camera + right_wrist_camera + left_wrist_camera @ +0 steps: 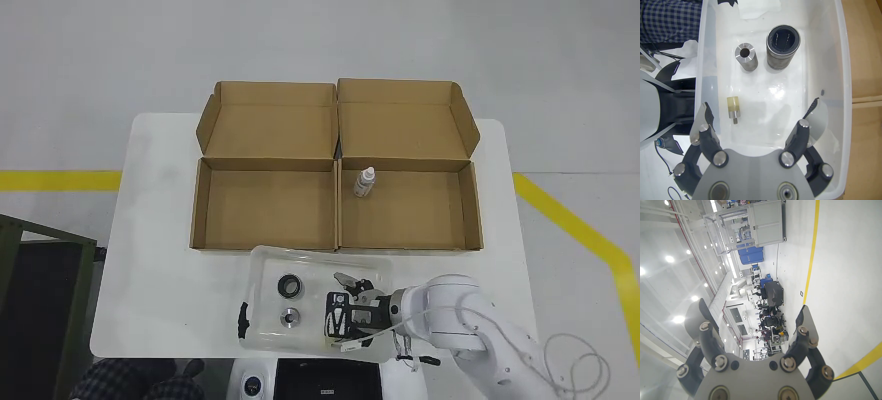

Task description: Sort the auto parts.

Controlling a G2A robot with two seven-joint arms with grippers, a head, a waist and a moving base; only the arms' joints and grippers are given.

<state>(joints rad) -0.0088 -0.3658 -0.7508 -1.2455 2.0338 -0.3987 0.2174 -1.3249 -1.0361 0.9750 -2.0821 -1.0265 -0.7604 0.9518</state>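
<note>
A clear plastic tray (262, 262) at the table's near edge holds the parts. In it stand a large linear bearing (783, 51) (291, 286) and a smaller steel cylinder with a bored hole (746, 56) (289, 318), both upright. A small stud with a yellowish cap and a threaded tip (733, 108) lies flat near the tray wall (845, 75). My right gripper (761, 106) (338, 303) hangs open over the tray's right part, holding nothing, with the stud just inside one finger. My left gripper (752, 305) is open and empty, facing out into the room.
Two open cardboard boxes stand behind the tray: the left box (265, 240) is bare inside, and the right box (440, 240) holds a small white bottle (363, 182). A black clip (243, 320) sits on the tray's left edge.
</note>
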